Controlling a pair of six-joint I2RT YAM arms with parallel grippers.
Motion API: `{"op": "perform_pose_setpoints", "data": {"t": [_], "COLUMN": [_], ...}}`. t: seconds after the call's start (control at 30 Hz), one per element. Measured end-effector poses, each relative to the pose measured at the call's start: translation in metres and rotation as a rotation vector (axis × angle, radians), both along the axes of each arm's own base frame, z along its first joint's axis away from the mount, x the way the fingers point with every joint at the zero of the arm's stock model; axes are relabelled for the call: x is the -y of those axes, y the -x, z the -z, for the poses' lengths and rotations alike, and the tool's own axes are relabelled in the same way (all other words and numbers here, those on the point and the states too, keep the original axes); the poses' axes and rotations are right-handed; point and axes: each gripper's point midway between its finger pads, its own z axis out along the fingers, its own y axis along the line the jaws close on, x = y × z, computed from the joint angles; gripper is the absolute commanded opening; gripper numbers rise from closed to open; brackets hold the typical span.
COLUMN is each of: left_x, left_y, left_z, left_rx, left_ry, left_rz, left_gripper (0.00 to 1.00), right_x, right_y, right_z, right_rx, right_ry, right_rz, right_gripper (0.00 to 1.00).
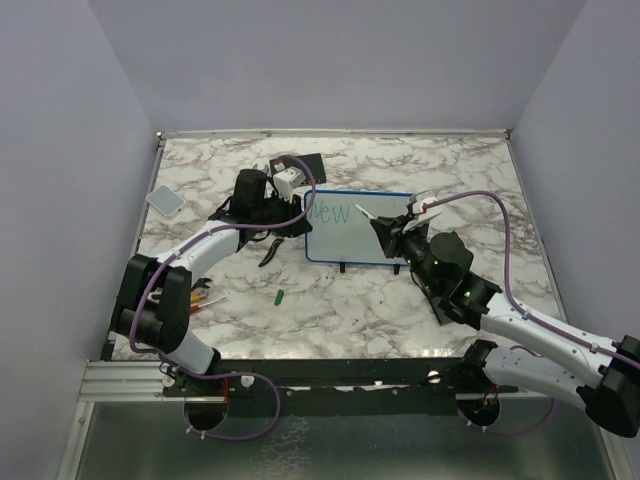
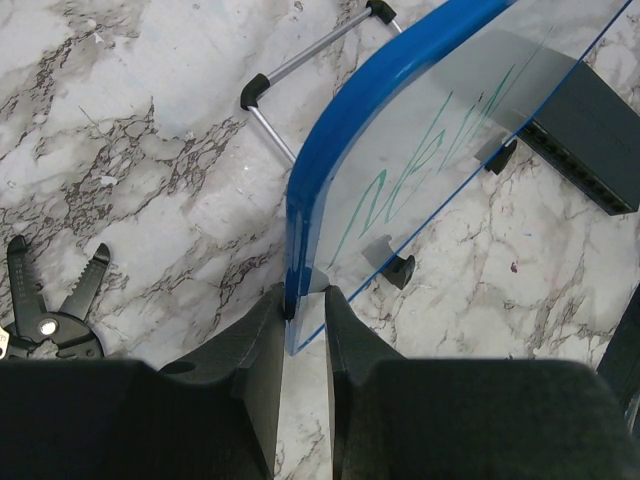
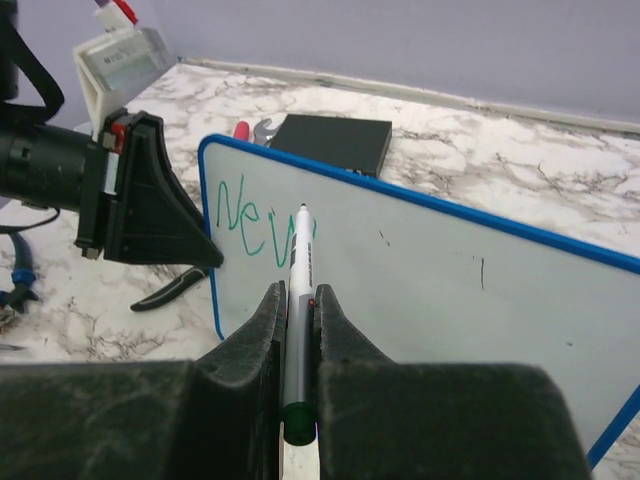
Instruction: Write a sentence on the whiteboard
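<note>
The whiteboard (image 1: 372,240), white with a blue rim, stands tilted mid-table. Green text reading "New" (image 1: 331,213) sits at its top left, and nothing else is written. My left gripper (image 1: 303,212) is shut on the board's left edge; in the left wrist view its fingers (image 2: 262,340) pinch the blue rim (image 2: 330,150). My right gripper (image 1: 385,232) is shut on a white marker (image 1: 368,214). In the right wrist view the marker (image 3: 299,265) points at the board (image 3: 450,290), with its tip over the "w" of "New" (image 3: 250,225).
A green marker cap (image 1: 281,296) lies in front of the board. A black box with ports (image 3: 335,140) stands behind the left gripper. Black pliers (image 2: 55,310) lie to the left, and a grey pad (image 1: 166,200) sits far left.
</note>
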Motion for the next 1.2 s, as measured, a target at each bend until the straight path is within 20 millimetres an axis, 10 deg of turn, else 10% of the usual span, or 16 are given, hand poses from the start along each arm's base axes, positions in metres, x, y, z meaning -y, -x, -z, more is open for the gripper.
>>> {"op": "perform_pose_setpoints", "data": {"t": [0.27,1.2], "left_x": [0.0,-0.001], "left_y": [0.0,-0.001], "left_z": [0.0,0.0], "left_rx": [0.0,0.001], "left_ry": [0.0,-0.002], "left_rz": [0.0,-0.004], "left_gripper": [0.21,0.21], "right_x": [0.009,0.004], "right_y": [0.002,-0.011], "right_z": [0.037,0.058], "right_rx": [-0.075,-0.1], "right_ry": [0.053,0.118], "right_rz": [0.034,0.063], "right_gripper": [0.01,0.01]}}
